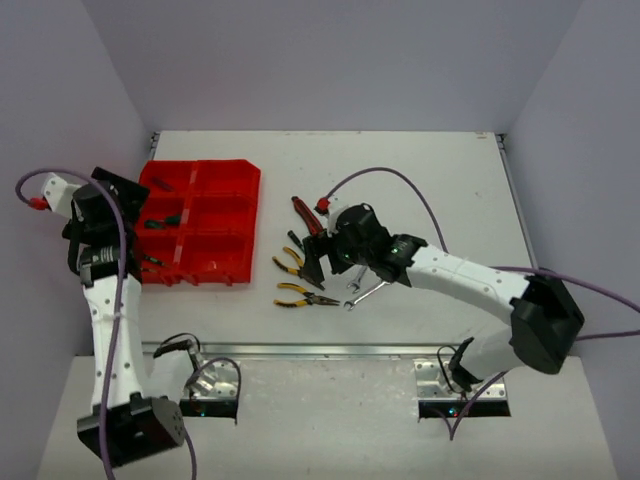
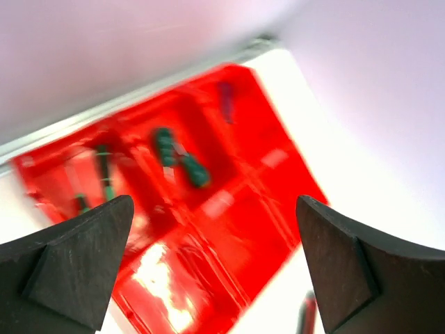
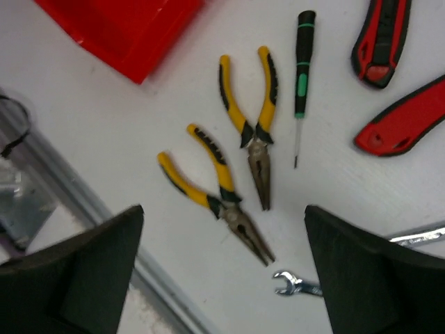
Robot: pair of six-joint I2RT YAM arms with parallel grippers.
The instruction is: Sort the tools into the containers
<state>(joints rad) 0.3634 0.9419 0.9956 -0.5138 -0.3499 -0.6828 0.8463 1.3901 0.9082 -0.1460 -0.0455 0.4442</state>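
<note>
Left jaws gaping, empty, facing red tray [image 2: 243,236] | right jaws gaping, empty, above pliers [image 3: 254,132], screwdriver [image 3: 300,76] alongside

L hand [image 2: 214,202] wide open, arm raised high, R hand [image 3: 222,209] wide open, arm stretched left

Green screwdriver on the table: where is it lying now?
In the right wrist view the screwdriver lies near the top edge, just right of the upper pliers and left of a red knife.
</note>
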